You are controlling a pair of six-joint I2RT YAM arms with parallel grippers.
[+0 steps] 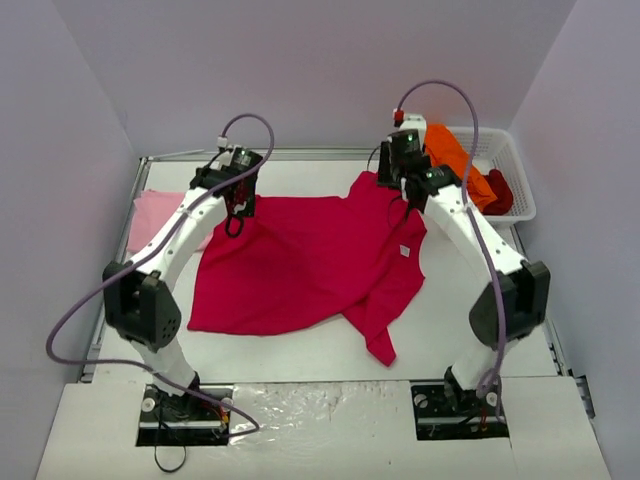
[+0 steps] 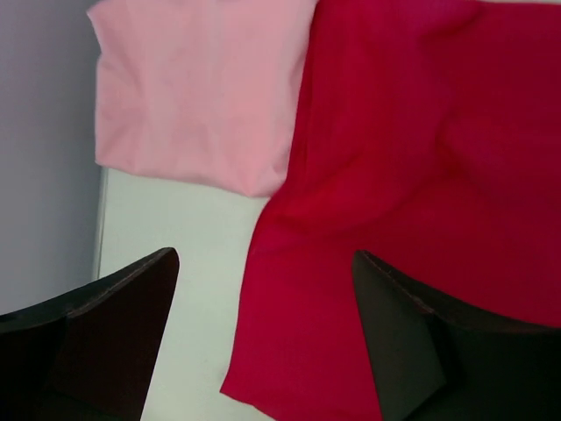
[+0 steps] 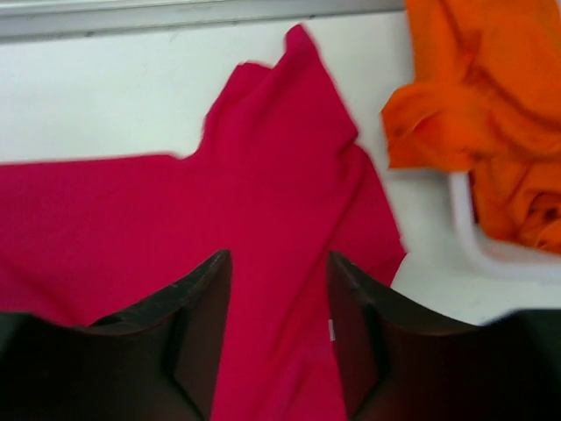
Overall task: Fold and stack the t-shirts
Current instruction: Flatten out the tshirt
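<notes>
Both empty, left gripper wide and right gripper narrower, should first flatten the crimson shirt spread across the table's middle.

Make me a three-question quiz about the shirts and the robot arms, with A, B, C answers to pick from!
1. Where is the orange shirt?
A) in the white basket
B) on the floor
C) hanging from an arm

2. How many shirts lie on the table outside the basket?
A) one
B) two
C) five

3. The left arm's jaws are:
A) shut on a shirt
B) shut on the basket
C) wide open

Answers:
1 A: it lies in the basket, spilling over its rim.
2 B: only the pink shirt and the big red shirt are there.
3 C: the left wrist view shows its fingers far apart, gripping nothing.
</notes>
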